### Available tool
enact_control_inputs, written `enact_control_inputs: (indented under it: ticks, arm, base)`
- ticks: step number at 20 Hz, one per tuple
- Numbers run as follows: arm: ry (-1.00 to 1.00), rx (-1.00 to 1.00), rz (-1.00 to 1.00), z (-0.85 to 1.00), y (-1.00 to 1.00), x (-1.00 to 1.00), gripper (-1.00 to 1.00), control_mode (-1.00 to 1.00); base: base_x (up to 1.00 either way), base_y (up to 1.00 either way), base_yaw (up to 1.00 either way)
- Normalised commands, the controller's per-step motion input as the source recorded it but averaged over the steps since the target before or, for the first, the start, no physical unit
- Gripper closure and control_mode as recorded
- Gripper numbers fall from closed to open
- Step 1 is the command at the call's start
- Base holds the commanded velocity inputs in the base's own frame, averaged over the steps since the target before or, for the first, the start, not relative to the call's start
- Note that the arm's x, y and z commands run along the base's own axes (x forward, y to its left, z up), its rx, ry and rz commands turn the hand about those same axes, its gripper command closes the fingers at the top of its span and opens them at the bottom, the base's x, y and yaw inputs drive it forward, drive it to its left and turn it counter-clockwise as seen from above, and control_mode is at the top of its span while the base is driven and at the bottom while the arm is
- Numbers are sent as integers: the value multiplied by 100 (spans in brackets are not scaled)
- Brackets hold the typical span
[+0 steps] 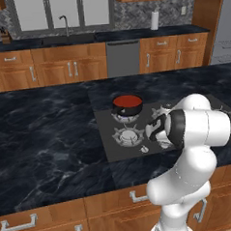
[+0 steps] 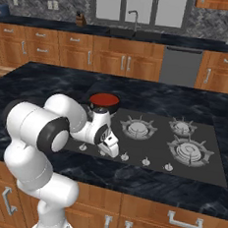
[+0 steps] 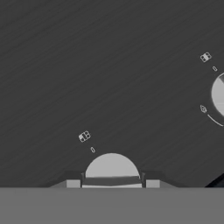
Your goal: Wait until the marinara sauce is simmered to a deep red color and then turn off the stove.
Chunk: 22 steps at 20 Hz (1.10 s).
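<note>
The marinara sauce is a smooth red disc in a small dark pot on the stove's far left burner. The stove is a dark grey panel set into the black marbled island. My gripper points down at the knob row on the stove's near edge. In the hand view a round grey knob sits tight between my two fingertips, so the gripper is shut on it. A second knob lies at the right edge.
Free knobs run along the stove's near edge, and one shows beside my hand. Three bare grated burners lie right of the pot. At the back wall are a sink faucet, a dishwasher and a paper towel roll.
</note>
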Motion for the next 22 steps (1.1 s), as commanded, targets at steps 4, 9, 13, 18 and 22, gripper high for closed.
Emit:
enact_control_inputs:
  ticks: [4, 9, 13, 18, 22]
  arm:
    - [1, 0, -7, 0, -1, 0, 100, -100]
    - [0, 1, -11, 0, -1, 0, 100, -100]
    - [0, 7, -18, 0, -2, -10, 100, -100]
    - [0, 7, -17, 0, -7, -11, 100, -100]
    - [0, 7, -15, 0, -4, -1, 100, -100]
  base:
    - [0, 0, 0]
    - [0, 0, 0]
    - [0, 0, 0]
    - [0, 0, 0]
    - [0, 0, 0]
